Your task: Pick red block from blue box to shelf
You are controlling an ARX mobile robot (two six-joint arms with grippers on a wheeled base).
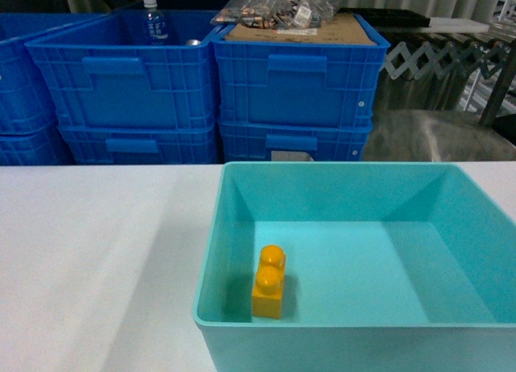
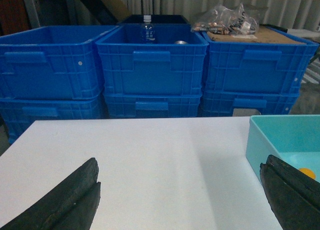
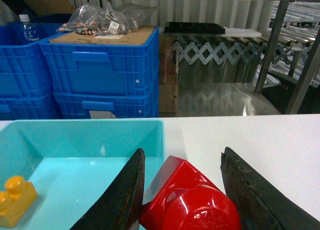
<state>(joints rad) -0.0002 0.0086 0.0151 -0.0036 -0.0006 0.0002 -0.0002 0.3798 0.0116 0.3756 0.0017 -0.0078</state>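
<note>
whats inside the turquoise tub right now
Only a yellow-orange brick lies on the blue box floor. The red block sits in the right tool, outside the head view.

Bright, even indoor light fills all three views. The white table (image 1: 97,251) is nearly washed out, with a soft grey shadow band left of the blue box (image 1: 211,251). Glare streaks the red block (image 3: 187,202) and the shelf (image 3: 225,98) behind it. Close fingers (image 2: 65,200) are blurred, and all frames are slightly soft and grainy.
</note>
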